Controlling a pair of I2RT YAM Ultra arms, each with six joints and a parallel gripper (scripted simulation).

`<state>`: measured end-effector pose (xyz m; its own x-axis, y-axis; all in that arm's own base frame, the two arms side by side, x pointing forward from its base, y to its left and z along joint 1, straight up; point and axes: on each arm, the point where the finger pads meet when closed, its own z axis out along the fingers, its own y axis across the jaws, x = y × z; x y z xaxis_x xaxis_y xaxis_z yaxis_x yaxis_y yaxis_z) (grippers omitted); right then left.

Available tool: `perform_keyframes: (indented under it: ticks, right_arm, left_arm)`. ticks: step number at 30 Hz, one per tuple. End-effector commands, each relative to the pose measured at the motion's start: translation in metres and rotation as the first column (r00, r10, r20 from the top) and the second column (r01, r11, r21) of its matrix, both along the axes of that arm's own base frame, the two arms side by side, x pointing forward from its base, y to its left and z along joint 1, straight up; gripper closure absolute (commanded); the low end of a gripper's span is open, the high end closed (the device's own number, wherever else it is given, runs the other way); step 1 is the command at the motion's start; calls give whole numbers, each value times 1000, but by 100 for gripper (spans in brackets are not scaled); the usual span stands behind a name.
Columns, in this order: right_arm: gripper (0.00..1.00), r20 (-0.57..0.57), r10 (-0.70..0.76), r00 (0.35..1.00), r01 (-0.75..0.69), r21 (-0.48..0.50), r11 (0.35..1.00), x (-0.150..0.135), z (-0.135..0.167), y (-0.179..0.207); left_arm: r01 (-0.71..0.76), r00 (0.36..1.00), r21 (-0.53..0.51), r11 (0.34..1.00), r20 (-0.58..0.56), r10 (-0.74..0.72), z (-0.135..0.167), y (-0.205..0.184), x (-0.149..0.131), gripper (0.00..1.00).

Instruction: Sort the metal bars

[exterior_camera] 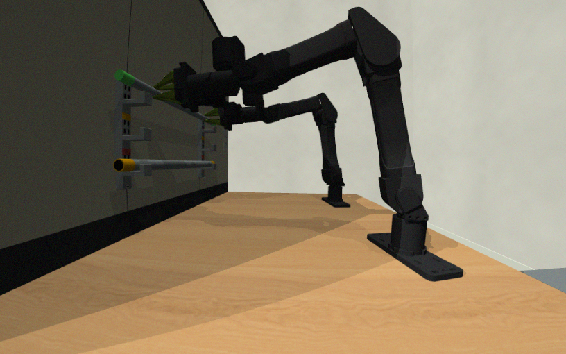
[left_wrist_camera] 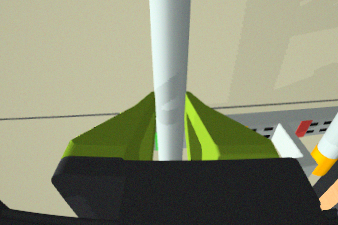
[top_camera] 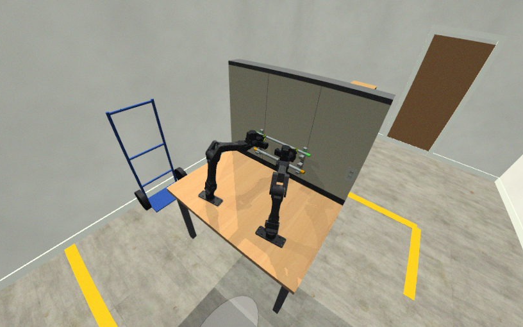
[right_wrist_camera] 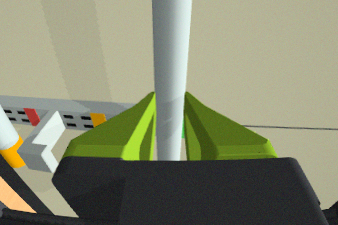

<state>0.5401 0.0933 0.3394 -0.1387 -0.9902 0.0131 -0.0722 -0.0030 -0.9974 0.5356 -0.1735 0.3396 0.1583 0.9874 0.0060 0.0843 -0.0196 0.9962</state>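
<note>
A: So how did things look on your wall rack (top_camera: pixel 305 149) (exterior_camera: pixel 119 145) (left_wrist_camera: pixel 280 119) (right_wrist_camera: pixel 75 106)?

B: You had both tools on the same bar. Your left tool (top_camera: pixel 264 137) (exterior_camera: pixel 155 91) (left_wrist_camera: pixel 170 99) was closed down to a narrow gap around the green-ended bar (top_camera: pixel 282 142) (exterior_camera: pixel 142 85) (left_wrist_camera: pixel 170 31) (right_wrist_camera: pixel 172 31), near the rack's left upright, and your right tool (top_camera: pixel 295 152) (exterior_camera: pixel 206 117) (right_wrist_camera: pixel 169 99) was pinched about as narrow around it, over by the right upright.

A: Was that bar sitting on the rack?

B: Didn't look like it to me. You had it up at the top of the rack, above the top pair of arms (top_camera: pixel 302 156) (exterior_camera: pixel 146 97), and that's the pair with the green labels.

A: And my other one?

B: Your orange-ended bar (top_camera: pixel 272 156) (exterior_camera: pixel 166 164) (left_wrist_camera: pixel 328 146) (right_wrist_camera: pixel 5 128) lay across the rack's lowest pair of arms (top_camera: pixel 297 172) (exterior_camera: pixel 144 170), but those had red labels, lol. The orange labels were on the middle pair (top_camera: pixel 300 165) (exterior_camera: pixel 145 134) (left_wrist_camera: pixel 290 143) (right_wrist_camera: pixel 47 141), which had no bar on it. Both of your arms stood on the desk (top_camera: pixel 239 211) (exterior_camera: pixel 232 285) (left_wrist_camera: pixel 330 196) (right_wrist_camera: pixel 7 191) facing the rack, reaching out to it.
</note>
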Motion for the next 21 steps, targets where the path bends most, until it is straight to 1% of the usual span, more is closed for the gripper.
perform_keyframes:
  ticks: [1,7,21]
  right_arm:
    - [100,72,3,997,-4,1,1000,6,32,-1]
    - [100,72,3,997,-4,1,1000,10,32,-2]
    - [100,72,4,997,-4,2,1000,10,-5,-2]
  left_arm:
    - [2,996,-21,1000,85,0,38,2,4,100]
    - [2,996,-21,1000,85,0,39,2,7,100]
    - [2,996,-21,1000,85,0,-5,2,7,100]
